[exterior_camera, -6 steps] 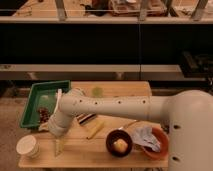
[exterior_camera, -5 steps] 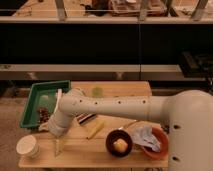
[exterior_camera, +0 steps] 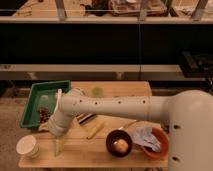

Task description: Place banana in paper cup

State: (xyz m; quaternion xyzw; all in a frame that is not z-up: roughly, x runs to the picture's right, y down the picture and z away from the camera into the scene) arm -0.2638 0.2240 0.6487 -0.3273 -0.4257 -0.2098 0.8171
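Note:
The banana [exterior_camera: 95, 129] is a pale yellow stick lying on the wooden table [exterior_camera: 85, 157], just left of the dark bowl. The paper cup [exterior_camera: 27, 146] is cream-white and stands upright at the table's front left corner. My white arm reaches from the right across the table to the left. My gripper [exterior_camera: 58, 146] points down at the table between the cup and the banana, a little right of the cup. It is well left of the banana and holds nothing that I can see.
A dark brown bowl [exterior_camera: 120, 144] holds a rounded yellowish lump. An orange bowl [exterior_camera: 161, 145] with a crumpled blue-white wrapper stands at front right. A green tray [exterior_camera: 45, 95] with small items sits at back left. A small pale green cup [exterior_camera: 97, 91] stands at the back.

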